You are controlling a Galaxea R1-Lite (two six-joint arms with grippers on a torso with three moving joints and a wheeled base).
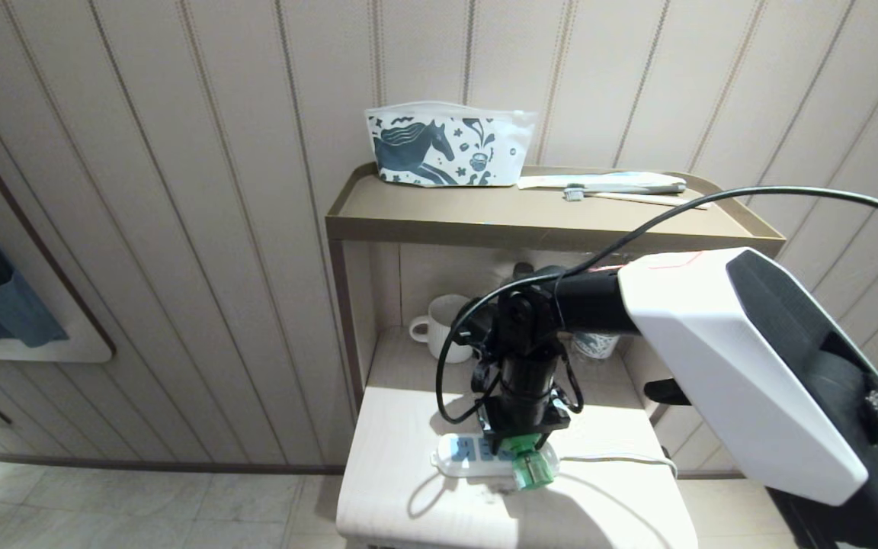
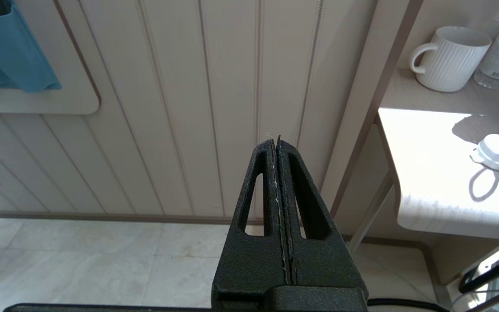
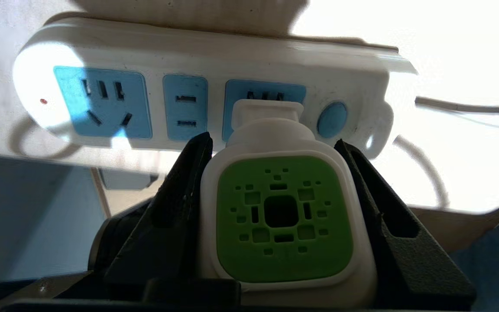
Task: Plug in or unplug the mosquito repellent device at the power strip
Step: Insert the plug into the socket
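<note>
Head view: right tool [image 1: 524,441] lowered over the pale bench [image 1: 408,511], clamped on the mosquito repellent device [image 1: 530,463], green bottle pointing toward 6 o'clock. Device set against the power strip [image 1: 463,456], which lies flat across the bench with its thin cord [image 1: 622,458] trailing off toward 3 o'clock. Behind, toward 12 o'clock, a white mug [image 1: 440,326] in the shelf recess; higher up, a horse-print pouch [image 1: 447,145] and a toothbrush [image 1: 637,197] on the top shelf.

Left wrist view: left tool [image 2: 277,145] clenched, fingers pressed together on nothing, hanging off the bench's side over the tiled floor. White mug [image 2: 448,58] and the rounded end of the power strip [image 2: 498,151] visible on the bench toward 2 to 3 o'clock.

Right wrist view: right tool [image 3: 275,147] grasping the mosquito repellent device [image 3: 282,216] by its white sides, green vented face toward the camera. Neck of the device meeting the blue socket panel nearest the round button [image 3: 332,120] of the power strip [image 3: 206,56]; prongs hidden, depth of seating not discernible.
</note>
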